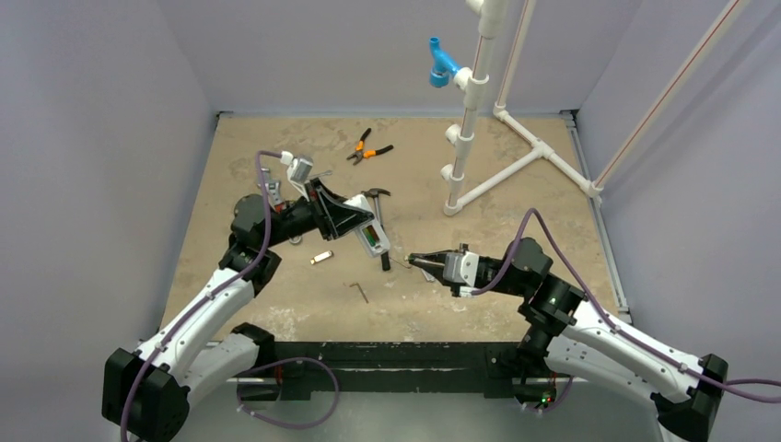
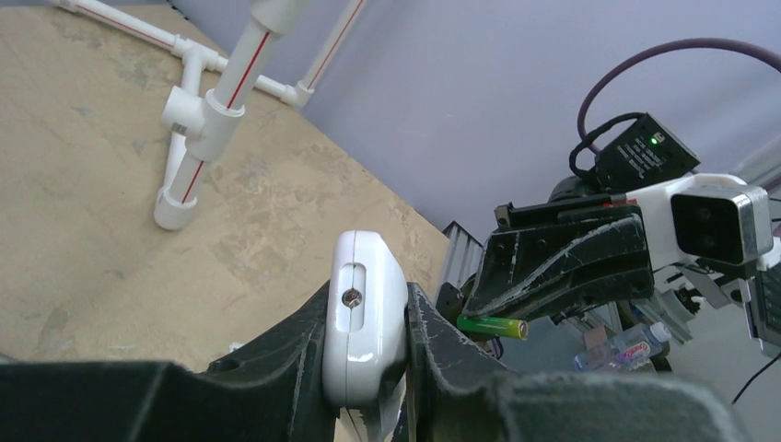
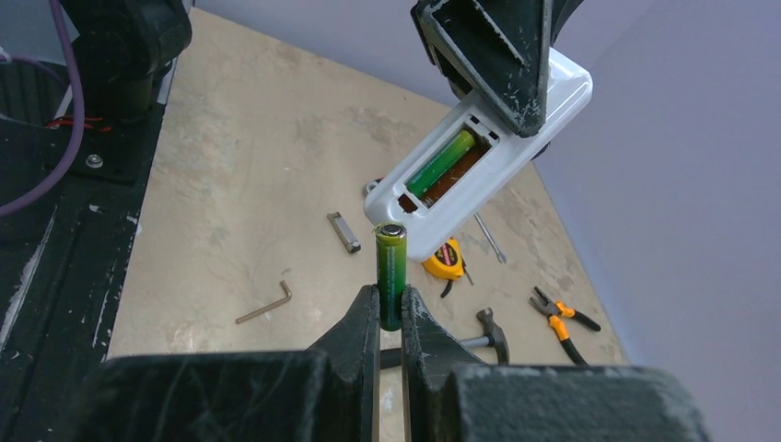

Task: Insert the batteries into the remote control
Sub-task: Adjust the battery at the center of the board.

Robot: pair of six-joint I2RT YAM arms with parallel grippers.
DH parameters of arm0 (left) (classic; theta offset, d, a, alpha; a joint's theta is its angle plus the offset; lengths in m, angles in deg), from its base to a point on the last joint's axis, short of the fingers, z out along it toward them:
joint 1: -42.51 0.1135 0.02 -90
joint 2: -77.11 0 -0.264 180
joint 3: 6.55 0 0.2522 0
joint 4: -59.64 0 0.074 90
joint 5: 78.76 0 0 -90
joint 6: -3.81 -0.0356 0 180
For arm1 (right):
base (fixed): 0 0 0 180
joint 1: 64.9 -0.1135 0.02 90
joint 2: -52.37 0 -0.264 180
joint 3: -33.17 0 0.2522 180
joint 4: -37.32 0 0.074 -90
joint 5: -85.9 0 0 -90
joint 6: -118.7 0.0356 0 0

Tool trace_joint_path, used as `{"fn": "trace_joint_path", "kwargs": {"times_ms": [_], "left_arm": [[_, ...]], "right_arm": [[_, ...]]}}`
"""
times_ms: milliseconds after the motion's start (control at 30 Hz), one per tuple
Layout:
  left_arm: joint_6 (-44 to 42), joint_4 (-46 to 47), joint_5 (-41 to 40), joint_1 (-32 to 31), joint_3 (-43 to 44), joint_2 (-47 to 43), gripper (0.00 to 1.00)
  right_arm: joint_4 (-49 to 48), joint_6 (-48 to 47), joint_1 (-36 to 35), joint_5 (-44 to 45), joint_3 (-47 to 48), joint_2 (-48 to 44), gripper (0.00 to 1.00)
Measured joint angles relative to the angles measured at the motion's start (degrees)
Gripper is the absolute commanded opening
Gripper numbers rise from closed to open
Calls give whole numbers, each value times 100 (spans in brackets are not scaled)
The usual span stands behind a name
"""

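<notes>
My left gripper [image 1: 355, 223] is shut on the white remote control [image 2: 364, 313] and holds it above the table, gripped by its sides. In the right wrist view the remote [image 3: 488, 189] shows its open battery bay, with one green battery [image 3: 442, 163] lying in it and the slot beside it bare. My right gripper [image 3: 390, 308] is shut on a second green battery [image 3: 390, 272], which sticks out past the fingertips. Its tip is just below the remote's near end. From the left wrist that battery [image 2: 493, 326] shows beside the remote, apart from it.
On the table lie a bent hex key [image 3: 265, 303], a small silver clip-like piece [image 3: 344, 231], a yellow tape measure [image 3: 445, 258], a hammer [image 3: 488, 331] and orange-handled pliers [image 1: 368, 149]. A white pipe frame [image 1: 474, 120] stands at the back right.
</notes>
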Motion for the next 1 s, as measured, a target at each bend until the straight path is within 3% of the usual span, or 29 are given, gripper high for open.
{"fn": "trace_joint_path", "kwargs": {"times_ms": [600,733,1000], "left_arm": [[219,1357,656,-103,-260,-26,0],[81,887,378,-105,-260,-122,0],[-461,-905,-925,-105,-22,-645,0]], "right_arm": [[61,321,-9,299,-85,-42,0],[1078,201,-11,525,243,391,4],[2765,-376,-15,1139,555,1530,2]]}}
